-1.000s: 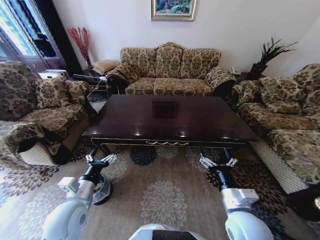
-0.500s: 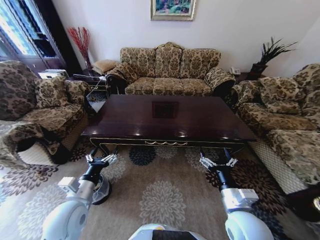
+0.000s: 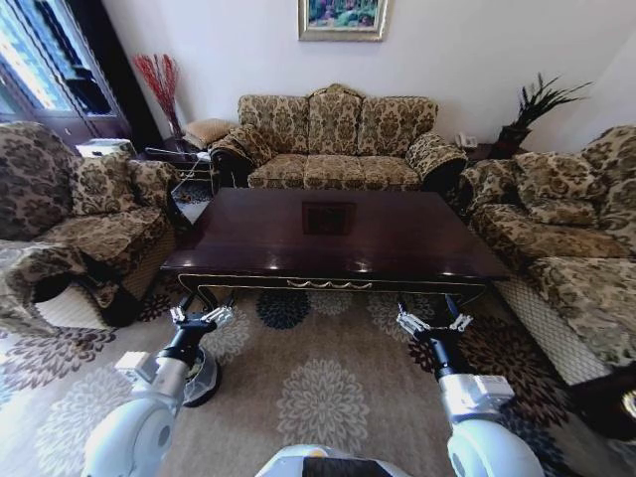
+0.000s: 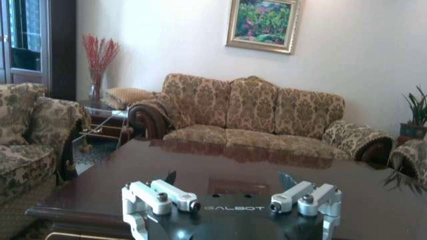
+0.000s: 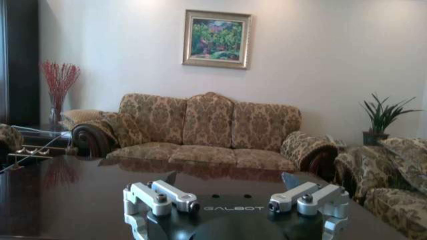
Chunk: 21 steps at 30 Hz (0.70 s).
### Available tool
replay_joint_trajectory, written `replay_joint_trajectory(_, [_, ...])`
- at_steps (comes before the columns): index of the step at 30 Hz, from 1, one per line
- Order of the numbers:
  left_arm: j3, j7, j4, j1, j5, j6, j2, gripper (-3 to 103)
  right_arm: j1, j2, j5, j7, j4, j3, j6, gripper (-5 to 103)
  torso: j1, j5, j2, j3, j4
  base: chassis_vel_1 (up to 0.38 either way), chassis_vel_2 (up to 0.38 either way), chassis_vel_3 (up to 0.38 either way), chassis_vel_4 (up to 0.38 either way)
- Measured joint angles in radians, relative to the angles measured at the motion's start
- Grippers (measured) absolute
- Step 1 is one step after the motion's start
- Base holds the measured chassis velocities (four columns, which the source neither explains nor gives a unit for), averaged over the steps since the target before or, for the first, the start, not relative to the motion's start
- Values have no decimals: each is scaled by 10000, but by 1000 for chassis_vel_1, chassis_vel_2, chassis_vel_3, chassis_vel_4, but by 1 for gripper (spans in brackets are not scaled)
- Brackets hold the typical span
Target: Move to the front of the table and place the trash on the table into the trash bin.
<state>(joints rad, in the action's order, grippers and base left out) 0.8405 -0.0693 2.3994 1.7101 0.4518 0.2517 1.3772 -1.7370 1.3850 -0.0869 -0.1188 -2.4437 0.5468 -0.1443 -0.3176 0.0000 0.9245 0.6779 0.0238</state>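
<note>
Head view: table [image 3: 338, 238] sits mid-frame, long side facing the robot, near edge just above both grippers. Its dark glossy top looks bare — no bottle, cup, paper or wrappers visible on it, just reflections. Wrist views show the same clean surface.

Trash bin [image 3: 204, 378]: small dark round thing with a pale liner on the rug at lower left, mostly hidden behind the left arm, just short of the table's left front leg. Fairly sure that's the bin, can't confirm the whole shape.

Left gripper [image 3: 202, 318] held low at lower left, fingers spread wide, nothing between them. Right gripper [image 3: 433, 323] at lower right, same pose, fingers apart and empty. Both hang in front of the table edge, not touching it.

Step, as I read it: approach phase, robot roughly squared up in front of the table, arms in carry pose. Either the pickup hasn't begun or there's nothing left on top to pick.

Next move needs: confirm whether any trash lies on the table. If something turns up, reach over the near edge with the closer arm, then carry to the bin at left.
</note>
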Motion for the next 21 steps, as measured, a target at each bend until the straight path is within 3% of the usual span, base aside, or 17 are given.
replay_joint_trajectory(21, [0, 0, 0, 0, 0, 0, 0, 100, 0, 1, 0, 0, 0, 0, 0, 100, 0, 0, 0, 0, 0, 0, 0, 0, 0])
